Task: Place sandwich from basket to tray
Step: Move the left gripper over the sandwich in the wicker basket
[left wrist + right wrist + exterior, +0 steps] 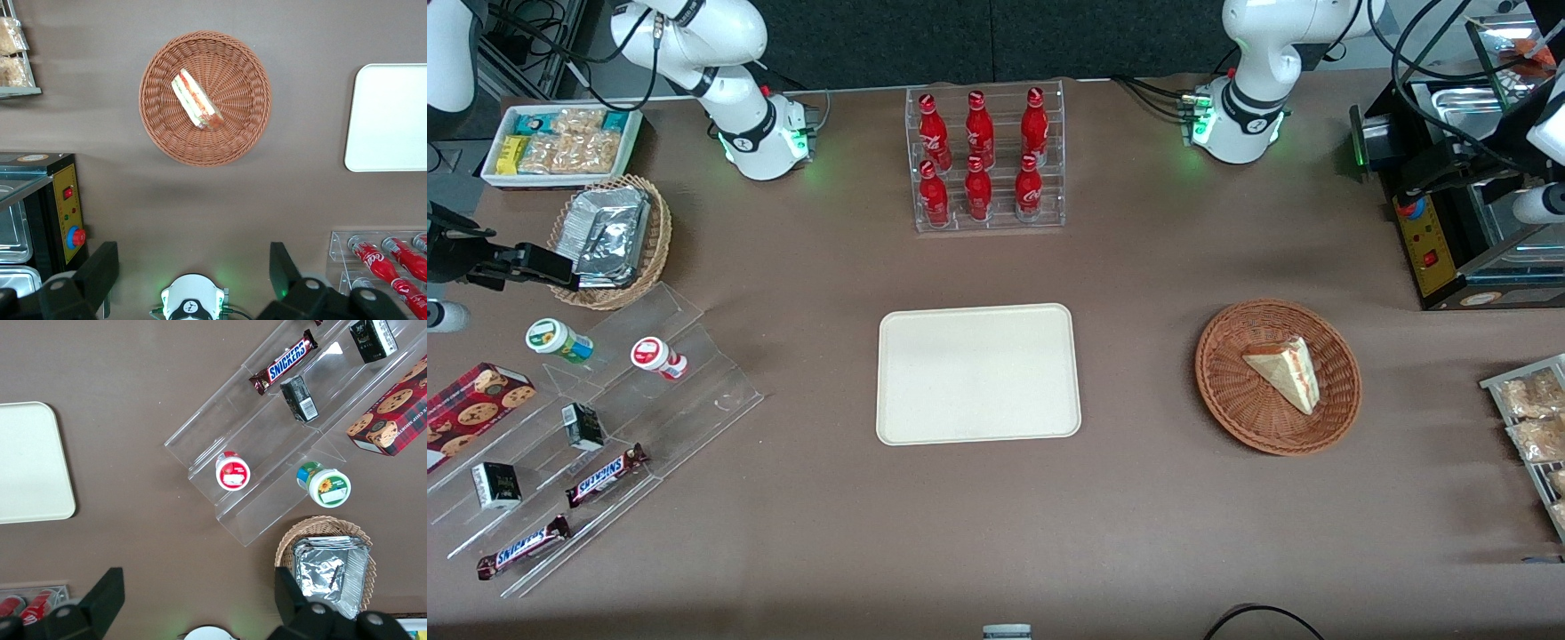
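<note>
The sandwich, a cream wedge with a red and green filling stripe, lies in the reddish-brown wicker basket. The cream-white tray lies bare at the table's middle, beside the basket toward the parked arm's end. My gripper hangs high above the table, farther from the front camera than the basket and over bare tabletop near the arm's base. It is open, its fingers wide apart with nothing between them.
A clear rack of red bottles stands farther back than the tray. A black machine with a yellow panel and a wire rack of snack packets sit at the working arm's end. An acrylic stand with snacks is at the parked arm's end.
</note>
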Robot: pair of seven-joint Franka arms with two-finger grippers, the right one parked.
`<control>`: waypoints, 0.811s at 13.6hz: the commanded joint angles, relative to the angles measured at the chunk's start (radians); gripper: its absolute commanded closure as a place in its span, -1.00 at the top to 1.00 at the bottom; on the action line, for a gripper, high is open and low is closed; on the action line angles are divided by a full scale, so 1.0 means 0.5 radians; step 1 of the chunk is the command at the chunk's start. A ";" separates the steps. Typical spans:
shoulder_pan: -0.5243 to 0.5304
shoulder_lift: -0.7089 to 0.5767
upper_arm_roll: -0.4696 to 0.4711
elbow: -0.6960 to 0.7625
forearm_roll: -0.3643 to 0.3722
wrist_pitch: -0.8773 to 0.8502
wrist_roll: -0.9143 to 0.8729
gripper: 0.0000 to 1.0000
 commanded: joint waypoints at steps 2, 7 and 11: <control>-0.026 -0.006 0.021 0.022 0.005 -0.045 0.001 1.00; -0.002 0.040 0.027 -0.281 0.142 0.135 -0.280 1.00; 0.002 0.107 0.070 -0.606 0.155 0.525 -0.700 1.00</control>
